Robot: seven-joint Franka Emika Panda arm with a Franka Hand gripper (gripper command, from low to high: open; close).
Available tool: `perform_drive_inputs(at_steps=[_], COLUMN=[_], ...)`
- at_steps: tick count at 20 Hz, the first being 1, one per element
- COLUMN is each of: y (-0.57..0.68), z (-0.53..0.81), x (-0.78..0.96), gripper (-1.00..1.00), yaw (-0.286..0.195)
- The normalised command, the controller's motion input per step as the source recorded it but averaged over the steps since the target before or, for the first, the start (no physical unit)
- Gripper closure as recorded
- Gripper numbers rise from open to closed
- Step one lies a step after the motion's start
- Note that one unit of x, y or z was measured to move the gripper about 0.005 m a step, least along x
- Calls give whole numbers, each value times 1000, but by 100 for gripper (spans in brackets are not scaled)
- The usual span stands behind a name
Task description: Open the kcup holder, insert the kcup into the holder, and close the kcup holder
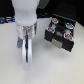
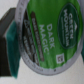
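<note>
The kcup (image 2: 47, 37) fills the wrist view, its green and dark round top reading "Dark Magic". A teal and black finger (image 2: 10, 34) presses against its rim. In the exterior view my gripper (image 1: 25, 40) hangs from the white arm at the exterior view's left, shut on the kcup (image 1: 26, 56). The kcup holder (image 1: 63, 45), a black box, stands apart at the exterior view's right. Its tray is drawn out.
Several other pods (image 1: 61, 29) with white, red and bluish tops sit in the tray's round slots. The holder rests on a pale round table (image 1: 50, 67). Dark clutter lies behind the table's far edge.
</note>
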Motion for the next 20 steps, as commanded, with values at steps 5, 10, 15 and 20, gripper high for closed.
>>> perform_drive_inputs(at_steps=[5, 10, 15, 20], y=[268, 418, 490, 556], z=[739, 902, 808, 681], x=[34, 50, 85, 66], gripper=[100, 100, 100, 100], yaw=[-51, -12, 3, 26])
